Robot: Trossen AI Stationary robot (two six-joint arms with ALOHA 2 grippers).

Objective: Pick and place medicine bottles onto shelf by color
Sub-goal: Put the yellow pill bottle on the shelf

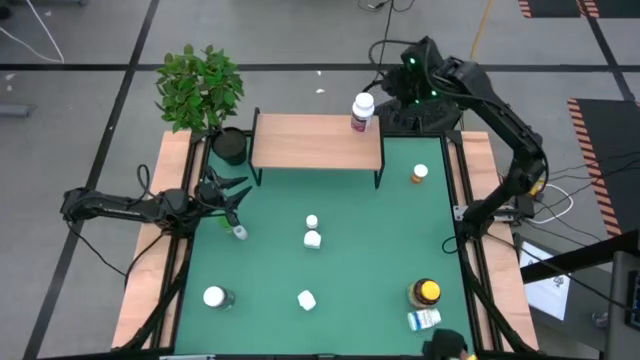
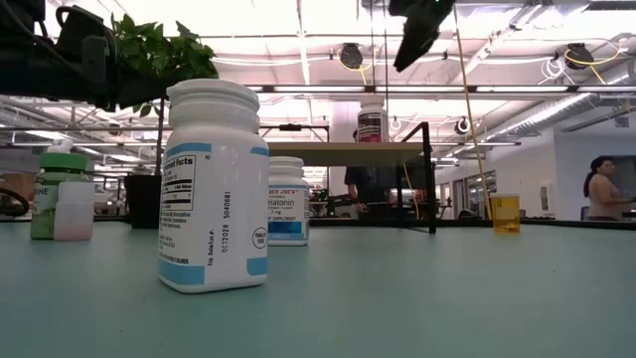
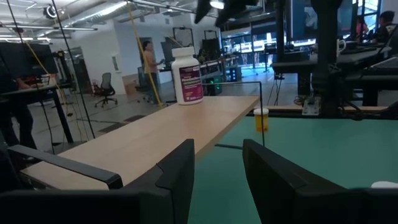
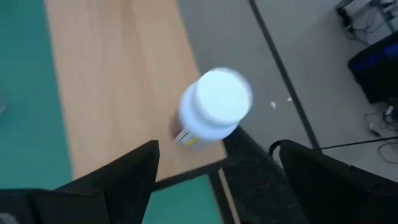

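High view: the right gripper [image 1: 400, 72] is being held spread, above and just beyond the white bottle with the magenta label [image 1: 362, 112], which is standing upright at the shelf's [image 1: 300, 142] right rear corner; a knock from the departing claw is being judged the main risk, since the bottle is sitting near the edge; the left gripper [image 1: 232, 200] is being kept part-open with nothing between its fingers, a green-capped vial [image 1: 240, 231] lying just beside it; other bottles are being left scattered on the green table [image 1: 360, 260], well apart from both claws.

Low view: a large white bottle [image 2: 213, 189] is filling the foreground; the placed bottle is being seen on the shelf directly below the raised right claw.

Left wrist view: the shelf board is being seen just ahead of the left claw's fingers [image 3: 177, 171]; a small orange vial [image 3: 261, 119] is standing beyond it.

Right wrist view: the bottle's white cap [image 4: 217, 99] is being seen under the wide-apart fingers, untouched, close to the board's corner; a topple off the shelf is being judged possible.

Surface and room: smooth green mat; an open workshop with people is being seen beyond.
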